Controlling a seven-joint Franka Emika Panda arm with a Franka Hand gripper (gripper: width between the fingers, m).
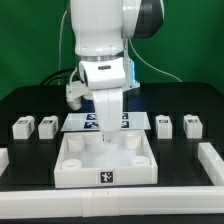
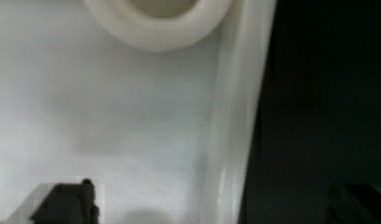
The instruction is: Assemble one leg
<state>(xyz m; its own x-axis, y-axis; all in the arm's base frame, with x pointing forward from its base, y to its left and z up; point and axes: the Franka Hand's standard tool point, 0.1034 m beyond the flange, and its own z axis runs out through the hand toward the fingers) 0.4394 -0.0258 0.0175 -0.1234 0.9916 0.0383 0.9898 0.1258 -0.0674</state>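
Note:
Four small white legs with tags lie on the black table: two at the exterior view's left (image 1: 22, 127) (image 1: 46, 126) and two at the right (image 1: 165, 125) (image 1: 191, 125). My gripper (image 1: 105, 136) is none of them; it reaches down at the far edge of the large white tray-like piece (image 1: 75, 170). In the wrist view the gripper (image 2: 208, 208) is open and empty. One dark finger (image 2: 62, 204) is over the tray's white surface (image 2: 116, 120), the other is over the black table. The tray's wall (image 2: 240, 110) runs between them. A round corner socket (image 2: 160, 20) shows. No leg shows in the wrist view.
The marker board (image 1: 135, 123) lies flat behind the tray. Low white walls stand at the exterior view's left (image 1: 3, 158) and right (image 1: 210, 160). A cable hangs beside the arm.

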